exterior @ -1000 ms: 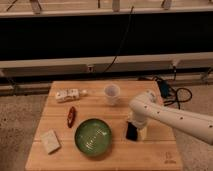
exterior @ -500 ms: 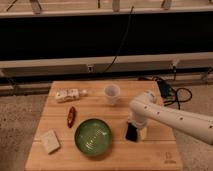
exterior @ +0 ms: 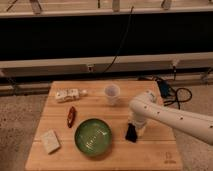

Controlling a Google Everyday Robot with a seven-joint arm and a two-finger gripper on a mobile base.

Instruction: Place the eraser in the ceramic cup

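Wooden table (exterior: pixel 150 152) stands by a dark wall. The black eraser (exterior: pixel 131 133) sits on it, just right of the green bowl (exterior: pixel 93 136) and apart from the white ceramic cup (exterior: pixel 112 93). The gripper (exterior: pixel 136 124) is down on the eraser. I cannot tell if it grips it.

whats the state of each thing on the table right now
ceramic cup: upright, eraser not in it
green bowl: upright
eraser: on the table, under the pincer
pincer: down at the eraser, right of the green bowl
red object: lying flat
beige block: lying flat
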